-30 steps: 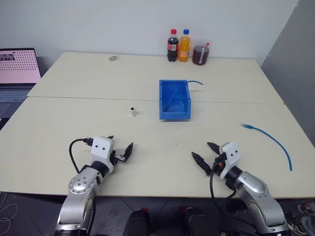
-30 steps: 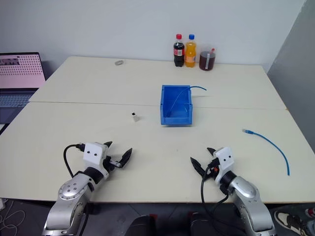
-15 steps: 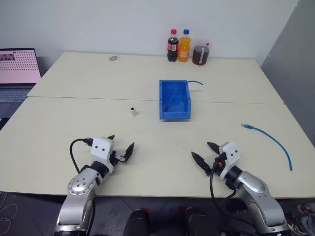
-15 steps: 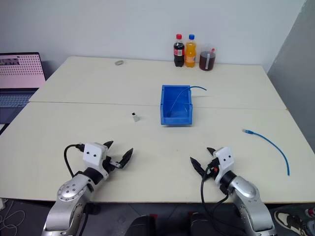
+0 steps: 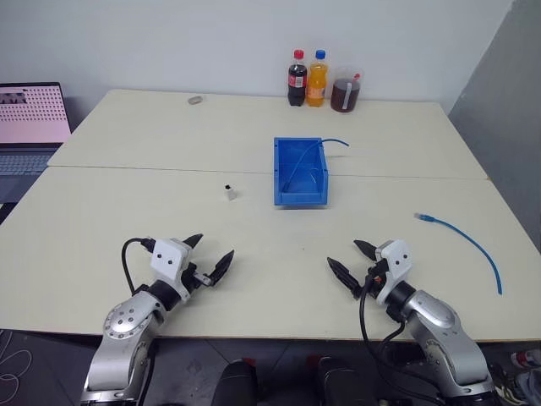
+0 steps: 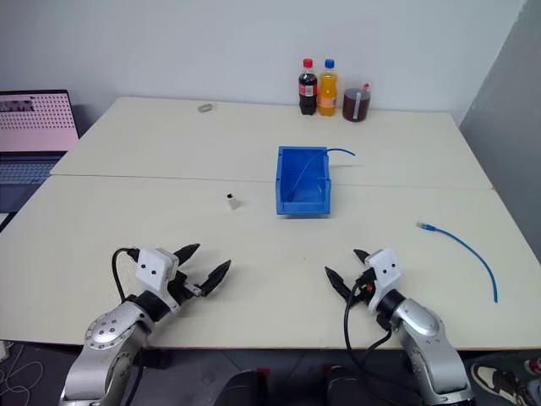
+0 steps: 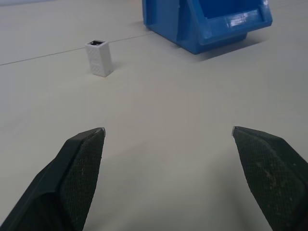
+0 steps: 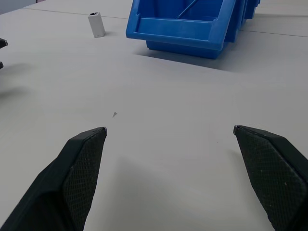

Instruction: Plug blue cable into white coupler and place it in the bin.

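- The bin (image 5: 299,173) stands on the pale table (image 5: 127,211) near its middle; it serves as landmark below.
- The white coupler (image 5: 228,191) stands upright on the table, left of the bin and apart from it, its dark opening facing up.
- The blue cable (image 5: 463,239) lies loose on the table well to the right of the bin and nearer the front edge, its pale plug end pointing toward the bin.
- A second thin blue cord (image 5: 325,148) rests in the bin, one end hanging over the far right wall.
- The left gripper (image 5: 210,261) hovers near the front edge, on the coupler's side of the bin, fingers spread wide with nothing between them.
- The right gripper (image 5: 350,260) hovers near the front edge, right of the bin's line, jaws equally wide apart and empty.
- Behind the bin, at the table's far edge, stand a cola bottle (image 5: 297,79), an orange soda bottle (image 5: 317,79) and a cup of dark drink (image 5: 345,90).
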You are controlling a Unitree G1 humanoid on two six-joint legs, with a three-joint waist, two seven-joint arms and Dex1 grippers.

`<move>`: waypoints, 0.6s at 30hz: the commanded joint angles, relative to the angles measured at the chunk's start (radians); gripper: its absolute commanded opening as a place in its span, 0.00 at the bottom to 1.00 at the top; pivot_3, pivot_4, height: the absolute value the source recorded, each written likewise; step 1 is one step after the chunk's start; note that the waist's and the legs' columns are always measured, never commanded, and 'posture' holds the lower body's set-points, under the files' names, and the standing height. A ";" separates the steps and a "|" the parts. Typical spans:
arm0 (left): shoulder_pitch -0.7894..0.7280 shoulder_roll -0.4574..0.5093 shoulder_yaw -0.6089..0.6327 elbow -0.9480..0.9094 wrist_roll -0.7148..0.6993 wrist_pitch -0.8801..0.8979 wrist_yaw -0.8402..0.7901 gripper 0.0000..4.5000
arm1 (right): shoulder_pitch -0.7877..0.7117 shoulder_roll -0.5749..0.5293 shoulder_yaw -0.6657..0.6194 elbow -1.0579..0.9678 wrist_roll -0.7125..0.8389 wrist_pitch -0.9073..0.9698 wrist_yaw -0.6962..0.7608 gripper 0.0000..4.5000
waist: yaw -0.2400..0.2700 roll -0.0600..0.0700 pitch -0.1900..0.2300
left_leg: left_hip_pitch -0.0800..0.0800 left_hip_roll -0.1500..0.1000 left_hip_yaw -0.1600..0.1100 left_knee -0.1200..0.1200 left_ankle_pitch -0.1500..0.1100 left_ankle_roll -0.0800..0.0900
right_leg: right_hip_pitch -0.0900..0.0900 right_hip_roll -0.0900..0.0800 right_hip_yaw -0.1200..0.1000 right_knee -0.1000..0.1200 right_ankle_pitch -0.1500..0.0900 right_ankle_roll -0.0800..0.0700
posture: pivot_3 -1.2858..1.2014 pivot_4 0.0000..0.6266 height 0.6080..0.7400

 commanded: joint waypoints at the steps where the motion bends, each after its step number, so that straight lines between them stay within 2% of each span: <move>1: -0.051 0.045 -0.009 -0.069 -0.058 0.020 -0.079 0.99 | -0.012 -0.014 -0.017 -0.039 0.003 -0.021 0.007 1.00 | 0.000 0.000 0.000 | 0.000 0.000 0.000 0.000 0.000 0.000 | 0.000 0.000 0.000 0.000 0.000 0.000 | 0.52 0.24 1.00; 7: -0.213 0.116 -0.082 -0.098 -0.135 0.151 -0.204 0.99 | -0.007 -0.047 -0.155 -0.100 0.038 0.000 -0.046 1.00 | 0.005 0.000 0.000 | 0.000 -0.001 -0.001 0.001 0.000 0.000 | 0.001 -0.001 -0.001 0.000 0.000 0.000 | 0.52 0.24 1.00; 12: -0.323 0.183 -0.178 -0.099 -0.220 0.275 -0.385 0.99 | 0.026 -0.116 -0.306 -0.147 0.081 0.063 -0.068 1.00 | 0.001 0.000 0.000 | 0.000 -0.001 -0.001 0.000 0.000 0.000 | 0.001 0.000 -0.001 -0.001 0.000 0.000 | 0.52 0.24 1.00; 18: -0.428 0.200 -0.288 -0.060 -0.191 0.299 -0.498 0.99 | -0.034 -0.275 -0.465 0.011 0.117 0.185 -0.044 1.00 | -0.005 0.001 0.001 | 0.000 -0.001 -0.001 0.000 0.000 0.000 | 0.001 0.001 -0.001 0.000 0.000 0.000 | 0.52 0.24 1.00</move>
